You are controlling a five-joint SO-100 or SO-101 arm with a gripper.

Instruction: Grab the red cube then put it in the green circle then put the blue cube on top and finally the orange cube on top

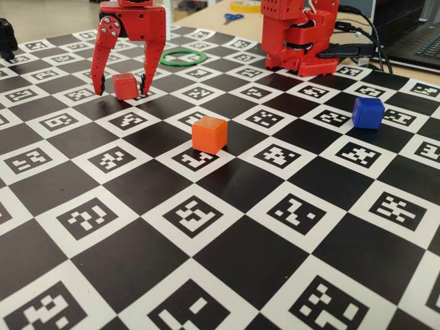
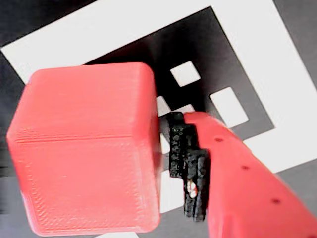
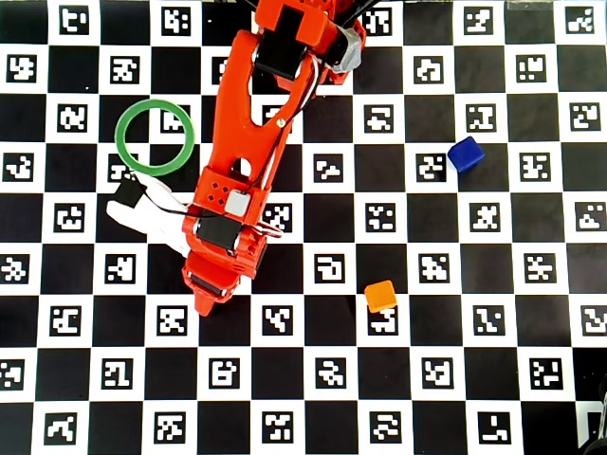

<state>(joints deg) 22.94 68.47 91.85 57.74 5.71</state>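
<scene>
Red matte plastic cube [image 1: 125, 86] is sitting on the checkered bench [image 1: 227, 261] between your wide-open, empty fingers [image 1: 100, 62], so you are needing to close them before carrying it to the thin green ring [image 1: 183, 57].

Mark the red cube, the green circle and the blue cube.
red cube [image 1: 125, 86], fixed view, front face.
green circle [image 3: 122, 153], overhead view, left arc of the ring.
blue cube [image 1: 368, 113], fixed view, front face.
</scene>
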